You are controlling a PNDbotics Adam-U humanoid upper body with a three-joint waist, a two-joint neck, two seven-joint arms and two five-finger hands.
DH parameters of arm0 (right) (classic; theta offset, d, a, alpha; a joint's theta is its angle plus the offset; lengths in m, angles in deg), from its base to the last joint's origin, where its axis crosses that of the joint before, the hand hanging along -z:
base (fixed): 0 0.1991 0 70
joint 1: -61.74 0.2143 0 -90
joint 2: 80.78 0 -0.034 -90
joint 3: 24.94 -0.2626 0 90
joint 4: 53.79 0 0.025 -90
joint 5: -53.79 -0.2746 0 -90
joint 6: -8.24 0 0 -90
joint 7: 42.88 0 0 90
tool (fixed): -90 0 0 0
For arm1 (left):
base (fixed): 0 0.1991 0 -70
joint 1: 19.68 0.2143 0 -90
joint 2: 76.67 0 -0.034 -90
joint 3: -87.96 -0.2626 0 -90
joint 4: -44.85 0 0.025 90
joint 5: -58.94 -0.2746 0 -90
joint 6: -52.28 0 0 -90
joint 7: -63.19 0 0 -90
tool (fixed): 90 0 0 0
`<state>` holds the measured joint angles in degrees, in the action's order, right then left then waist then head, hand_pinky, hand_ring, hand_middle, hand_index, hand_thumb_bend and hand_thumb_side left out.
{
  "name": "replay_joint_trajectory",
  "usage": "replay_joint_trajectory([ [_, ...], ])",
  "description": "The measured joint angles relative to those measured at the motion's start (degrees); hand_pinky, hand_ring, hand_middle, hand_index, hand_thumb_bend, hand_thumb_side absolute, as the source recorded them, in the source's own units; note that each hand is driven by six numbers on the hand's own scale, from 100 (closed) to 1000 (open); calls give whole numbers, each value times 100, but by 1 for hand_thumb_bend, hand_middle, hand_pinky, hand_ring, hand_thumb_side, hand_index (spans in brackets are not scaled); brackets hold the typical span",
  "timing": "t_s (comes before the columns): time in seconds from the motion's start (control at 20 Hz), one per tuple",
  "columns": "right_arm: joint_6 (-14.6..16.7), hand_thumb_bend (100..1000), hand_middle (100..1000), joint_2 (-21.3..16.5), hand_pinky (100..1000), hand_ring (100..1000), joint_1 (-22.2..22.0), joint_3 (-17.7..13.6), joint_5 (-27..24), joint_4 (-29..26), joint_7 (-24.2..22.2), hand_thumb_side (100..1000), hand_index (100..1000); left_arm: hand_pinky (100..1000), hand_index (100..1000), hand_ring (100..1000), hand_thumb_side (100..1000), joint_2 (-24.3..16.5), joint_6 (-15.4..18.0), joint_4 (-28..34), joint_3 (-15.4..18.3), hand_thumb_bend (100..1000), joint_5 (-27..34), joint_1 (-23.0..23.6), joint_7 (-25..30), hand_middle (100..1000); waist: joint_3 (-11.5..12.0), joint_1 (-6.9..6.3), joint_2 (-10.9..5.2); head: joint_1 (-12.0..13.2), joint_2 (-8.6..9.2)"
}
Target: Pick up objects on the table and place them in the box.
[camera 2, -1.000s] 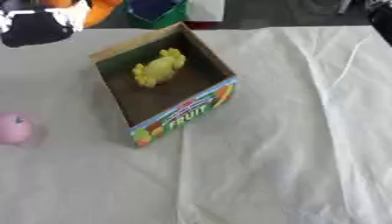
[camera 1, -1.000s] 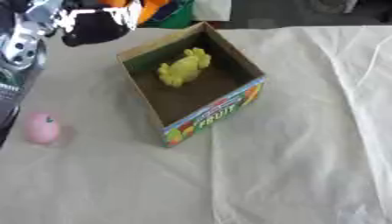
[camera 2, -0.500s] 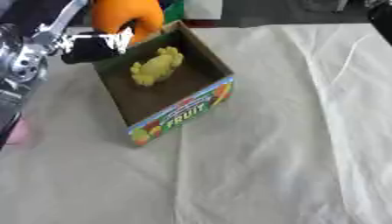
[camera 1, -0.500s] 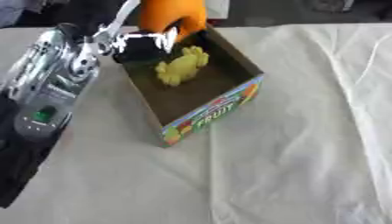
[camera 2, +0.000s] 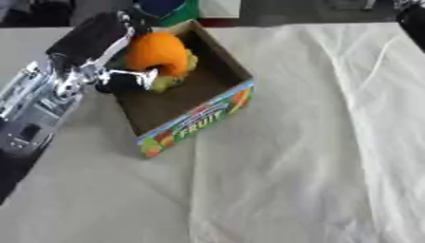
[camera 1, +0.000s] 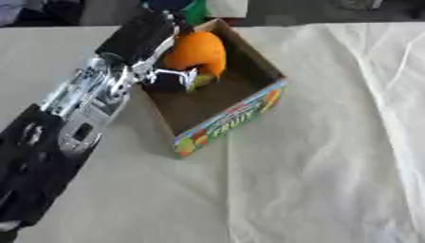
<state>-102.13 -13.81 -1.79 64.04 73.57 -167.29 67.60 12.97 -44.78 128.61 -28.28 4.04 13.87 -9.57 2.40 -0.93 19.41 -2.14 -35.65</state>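
Observation:
My left hand (camera 1: 169,78) reaches in from the left and is curled round a round orange fruit (camera 1: 198,53), holding it over the far left part of the open cardboard box (camera 1: 235,119). The box has "FRUIT" printed on its front wall. Under the hand only a sliver of the yellow thing (camera 2: 177,79) inside the box shows. The brown box floor (camera 1: 203,102) nearer me is bare. A dark shape (camera 2: 412,19) at the top right edge of the right eye view may be my right hand.
A creased cream cloth (camera 1: 332,156) covers the table. My left forearm (camera 1: 79,111) lies across the cloth left of the box. Green and blue things (camera 2: 170,8) stand just behind the box at the far edge.
My left arm has swung in from the upper left and carried the orange fruit over the box. The pink thing at the left is now hidden behind the arm.

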Motion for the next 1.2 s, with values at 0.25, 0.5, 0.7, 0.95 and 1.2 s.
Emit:
replay_joint_trajectory([
  [0.25,-3,100,621,1,697,729,1,0,-25,0,-5,712,771,605,828,778,302,76,143,-198,-44,124,-582,5,398,760,0,2,0,2,3],
  [0.5,-4,100,620,1,696,729,1,0,-27,0,-5,712,771,702,898,863,701,76,110,-219,-42,420,-908,14,770,845,34,1,1,1,3],
  [0.7,-3,100,620,1,697,729,1,0,-28,0,-6,713,771,705,903,874,920,74,19,-184,10,652,-968,48,978,852,47,1,1,1,-4],
  [0.95,-1,100,620,1,697,730,1,0,-33,0,-6,715,771,739,923,902,1000,67,-143,-84,125,990,-911,47,1134,875,46,3,1,1,-6],
  [1.2,8,100,620,1,697,730,2,0,-55,0,-16,713,771,743,922,905,1000,7,-301,149,275,995,-986,39,1185,875,45,8,0,-1,-7],
])
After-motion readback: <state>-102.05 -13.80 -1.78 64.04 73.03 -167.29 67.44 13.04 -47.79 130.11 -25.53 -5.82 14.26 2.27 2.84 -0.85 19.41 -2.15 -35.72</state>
